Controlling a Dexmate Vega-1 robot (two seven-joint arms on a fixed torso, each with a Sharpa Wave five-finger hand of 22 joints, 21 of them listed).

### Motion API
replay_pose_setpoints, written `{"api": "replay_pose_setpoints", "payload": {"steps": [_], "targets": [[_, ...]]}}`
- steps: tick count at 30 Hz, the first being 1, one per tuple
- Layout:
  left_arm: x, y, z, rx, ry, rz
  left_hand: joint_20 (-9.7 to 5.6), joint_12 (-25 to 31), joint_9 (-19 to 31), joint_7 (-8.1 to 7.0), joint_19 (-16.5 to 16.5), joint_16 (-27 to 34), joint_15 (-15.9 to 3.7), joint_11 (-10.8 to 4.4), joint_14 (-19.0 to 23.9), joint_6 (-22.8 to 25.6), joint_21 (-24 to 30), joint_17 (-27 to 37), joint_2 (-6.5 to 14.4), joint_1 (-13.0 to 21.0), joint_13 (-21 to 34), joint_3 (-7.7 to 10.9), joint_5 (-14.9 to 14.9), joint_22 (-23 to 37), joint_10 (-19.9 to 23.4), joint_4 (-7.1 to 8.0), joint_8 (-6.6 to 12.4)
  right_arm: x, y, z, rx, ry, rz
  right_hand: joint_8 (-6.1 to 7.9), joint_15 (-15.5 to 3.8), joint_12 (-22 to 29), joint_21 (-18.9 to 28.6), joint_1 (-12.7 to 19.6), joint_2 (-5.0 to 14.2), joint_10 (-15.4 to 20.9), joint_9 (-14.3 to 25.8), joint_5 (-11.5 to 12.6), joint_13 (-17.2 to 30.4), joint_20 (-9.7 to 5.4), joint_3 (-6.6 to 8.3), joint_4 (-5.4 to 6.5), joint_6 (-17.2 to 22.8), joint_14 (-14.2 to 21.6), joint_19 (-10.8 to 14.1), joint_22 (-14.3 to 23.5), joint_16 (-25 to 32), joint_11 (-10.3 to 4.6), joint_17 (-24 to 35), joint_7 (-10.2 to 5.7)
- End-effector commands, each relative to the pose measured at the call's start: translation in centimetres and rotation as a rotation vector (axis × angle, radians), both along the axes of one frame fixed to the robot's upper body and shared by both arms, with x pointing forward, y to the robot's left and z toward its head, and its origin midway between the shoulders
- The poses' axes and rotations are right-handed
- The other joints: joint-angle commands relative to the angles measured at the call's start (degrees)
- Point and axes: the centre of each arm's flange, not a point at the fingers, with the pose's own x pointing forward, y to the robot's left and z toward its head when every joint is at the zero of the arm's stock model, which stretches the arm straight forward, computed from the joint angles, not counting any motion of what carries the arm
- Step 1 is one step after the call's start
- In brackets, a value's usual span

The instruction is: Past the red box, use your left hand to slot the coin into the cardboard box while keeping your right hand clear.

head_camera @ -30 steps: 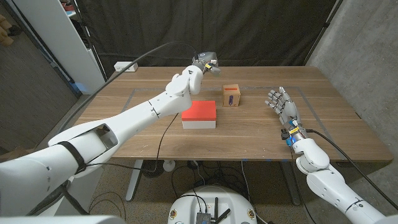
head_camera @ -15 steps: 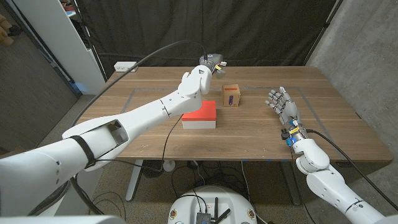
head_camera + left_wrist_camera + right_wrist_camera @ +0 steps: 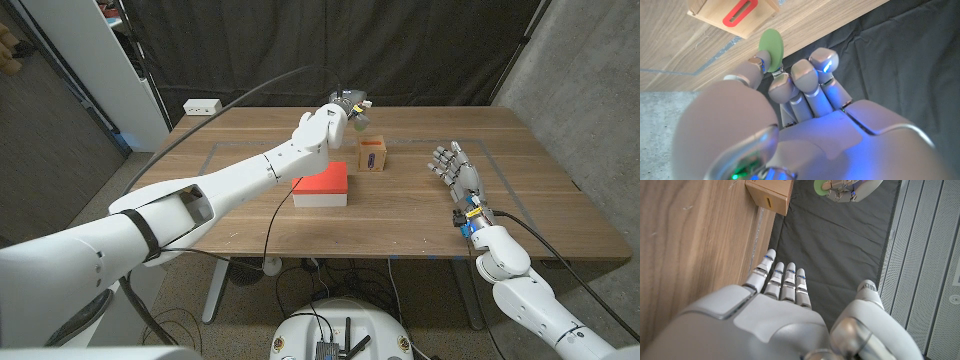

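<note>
Left hand [image 3: 335, 122] is raised above the desk [image 3: 250, 215], just behind and to the left of the cardboard box [image 3: 372, 153], with the arm stretched across over the red box [image 3: 321, 184]. Fingers are curled in and pinch the green coin [image 3: 771, 43] between the thumb [image 3: 751, 69] and a fingertip; in the left wrist view the coin shows its flat face beyond the knuckles. From the right wrist view the same hand [image 3: 847, 187] shows with the coin [image 3: 820, 186] held up off the desk, apart from the box [image 3: 769, 196]. Coin is not touching the box; it sits near it, on the side away from the robot.

Cardboard box is upright on the desk, just past the red box and slightly to its right. Its slot [image 3: 740, 12], ringed in red, shows in the left wrist view; in the head view the slot faces up.

Red box lies flat on a white base, nearer the robot than the cardboard box.

Right hand [image 3: 455, 170] is well to the right of the cardboard box, fingers spread and extended, holding nothing. It does not touch the desk.
</note>
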Motion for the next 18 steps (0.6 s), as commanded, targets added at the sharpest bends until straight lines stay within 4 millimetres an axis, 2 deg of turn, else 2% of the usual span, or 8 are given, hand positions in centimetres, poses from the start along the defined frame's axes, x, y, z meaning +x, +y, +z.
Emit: {"api": "replay_pose_setpoints", "payload": {"steps": [1, 18], "targets": [[1.00, -0.27, 0.05, 0.059, 0.025, -0.035, -3.99, -0.12, 0.24, 0.46, -0.26, -0.31, -0.15, 0.01, -0.01, 2.50, -0.02, 0.07, 1.85, 1.94, -0.06, -0.12, 0.27, 0.27, -0.20, 0.26, 0.99, -0.37, -0.23, -0.18, 0.006, -0.002, -0.009, 0.00, 0.01, 0.09, -0.18, 0.59, 0.34, 0.43, 0.10, -0.02, -0.03, 0.61, -0.19, -0.28, 0.44, 0.50, 0.29, 0.13, 0.01, -0.12, -0.04, 0.73], [1.68, -0.37, 0.01, 0.085, -0.007, -0.056, -3.99, -0.07, 0.08, 0.17, -0.42, -0.20, -0.15, -0.01, 0.20, 2.44, -0.14, 0.57, 1.77, 1.84, 0.23, -0.28, 0.09, 0.12, -0.34, 0.21, 0.81, -0.59, -0.47, -0.56, 0.014, 0.000, -0.012, 0.01, 0.12, 0.05, -0.20, 0.61, 0.37, 0.41, 0.10, -0.03, -0.02, 0.64, -0.22, -0.27, 0.52, 0.52, 0.26, 0.13, 0.00, -0.07, -0.09, 0.58]]}}
